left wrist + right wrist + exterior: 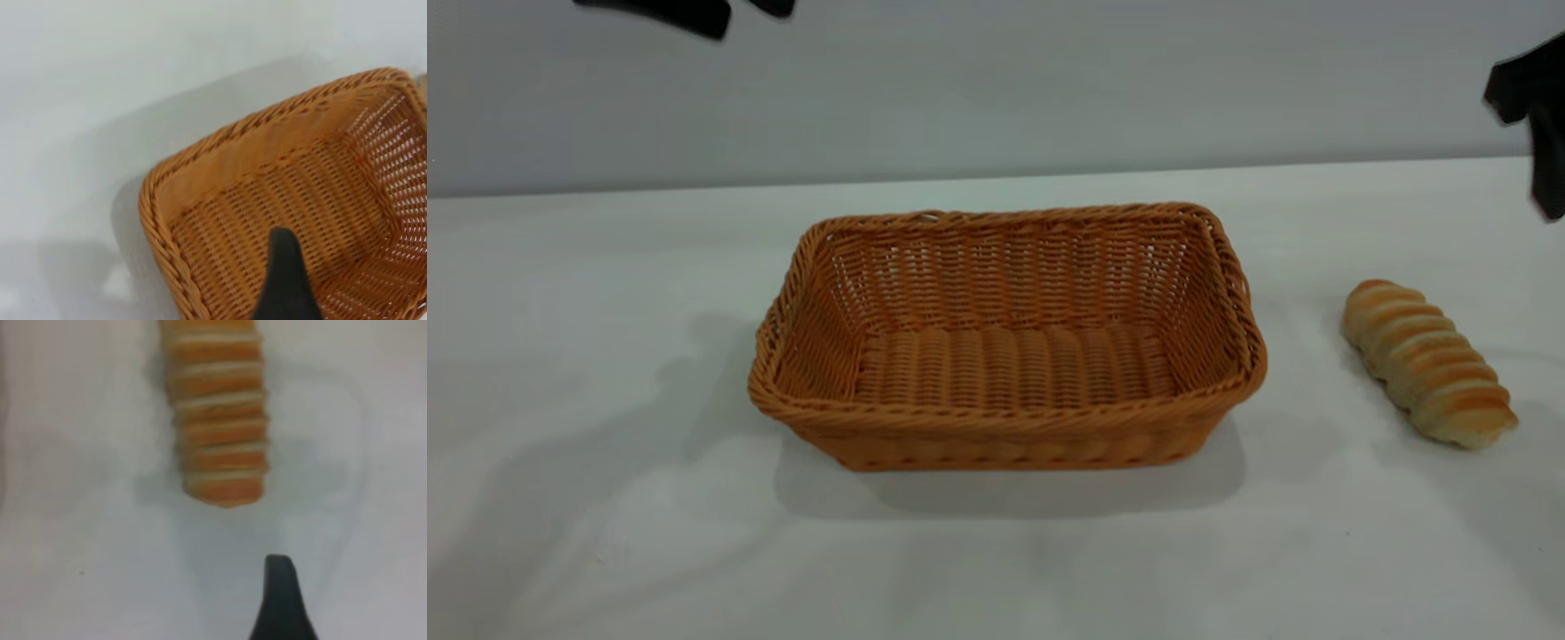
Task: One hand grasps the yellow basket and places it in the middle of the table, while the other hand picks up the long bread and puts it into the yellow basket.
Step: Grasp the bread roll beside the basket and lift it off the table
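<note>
The yellow basket (1005, 338) is an orange-tan wicker tray standing upright and empty in the middle of the white table (605, 533). The long bread (1427, 360), ridged in golden and cream stripes, lies on the table to the right of the basket and apart from it. My left gripper (694, 13) is high above the table at the top left, back from the basket; its wrist view looks down into the basket (300, 200). My right gripper (1538, 116) hangs at the right edge, above and behind the bread; its wrist view shows the bread (217, 413) on the table ahead of it.
A plain grey wall stands behind the table's far edge. White tabletop lies on both sides of the basket and in front of it. The bread lies near the right edge of the exterior view.
</note>
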You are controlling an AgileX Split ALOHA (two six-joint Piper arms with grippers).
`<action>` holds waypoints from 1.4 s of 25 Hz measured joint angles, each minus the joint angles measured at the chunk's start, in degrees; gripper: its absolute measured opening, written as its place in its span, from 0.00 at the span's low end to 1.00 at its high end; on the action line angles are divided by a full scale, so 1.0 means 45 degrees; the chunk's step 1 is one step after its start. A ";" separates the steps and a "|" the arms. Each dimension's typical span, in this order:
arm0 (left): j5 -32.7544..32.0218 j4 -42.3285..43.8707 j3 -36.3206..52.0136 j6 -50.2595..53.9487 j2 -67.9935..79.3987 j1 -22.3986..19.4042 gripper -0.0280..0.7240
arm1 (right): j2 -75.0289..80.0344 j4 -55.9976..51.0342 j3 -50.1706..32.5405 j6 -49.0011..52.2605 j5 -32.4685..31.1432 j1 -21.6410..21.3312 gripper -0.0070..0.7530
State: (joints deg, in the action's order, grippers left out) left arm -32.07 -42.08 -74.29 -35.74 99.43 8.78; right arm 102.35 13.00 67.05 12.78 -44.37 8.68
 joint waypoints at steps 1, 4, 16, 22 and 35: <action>0.0000 0.0037 0.0000 -0.0012 -0.0236 0.0000 0.81 | 0.0348 -0.0331 0.0126 -0.0331 0.0000 -0.0040 0.78; -0.0113 0.0094 0.0012 -0.0042 -0.0862 0.0000 0.81 | 0.1280 -0.1060 0.0472 -0.1133 0.0024 -0.0058 0.78; -0.1170 0.0371 0.0012 -0.0067 -0.2746 0.0000 0.81 | 0.4411 -0.1934 0.1960 -0.2502 0.0486 -0.0058 0.78; -0.1418 0.0385 0.0012 -0.0072 -0.3298 0.0000 0.81 | 0.5697 -0.2253 0.3269 -0.2968 0.0460 -0.0058 0.78; -0.1722 0.0410 0.0012 -0.0072 -0.3428 0.0000 0.81 | 0.6854 -0.2282 0.4384 -0.3111 0.0101 -0.0813 0.77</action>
State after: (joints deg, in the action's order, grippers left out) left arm -39.82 -40.24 -74.23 -36.07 84.00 8.78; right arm 133.19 2.73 86.78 -1.22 -43.91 5.02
